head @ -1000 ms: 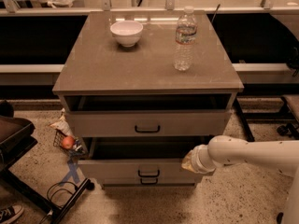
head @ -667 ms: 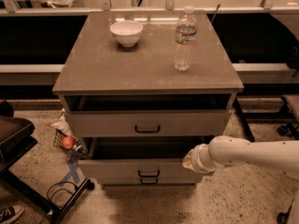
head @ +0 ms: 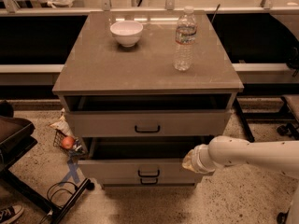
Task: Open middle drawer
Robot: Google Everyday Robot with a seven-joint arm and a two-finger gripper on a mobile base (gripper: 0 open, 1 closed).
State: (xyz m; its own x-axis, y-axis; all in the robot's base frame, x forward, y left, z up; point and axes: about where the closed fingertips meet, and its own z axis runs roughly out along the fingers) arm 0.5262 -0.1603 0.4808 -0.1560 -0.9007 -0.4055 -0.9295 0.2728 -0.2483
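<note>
The grey-beige cabinet (head: 147,62) has three stacked drawers. The middle drawer (head: 112,170) stands pulled out towards me, its dark inside showing above its front panel and its small black bar handle (head: 148,173) at centre. The taller top drawer (head: 103,123) above it is also slightly out. The lowest drawer front (head: 148,181) shows just below as a thin strip. My white arm (head: 252,155) reaches in from the right. My gripper (head: 188,161) is at the right end of the middle drawer's front edge.
A white bowl (head: 126,32) and a clear water bottle (head: 185,38) stand on the cabinet top. On the floor at the left lie a wire basket with an orange fruit (head: 68,143), a black stand leg (head: 70,200), a dark seat (head: 11,134) and a shoe (head: 10,213).
</note>
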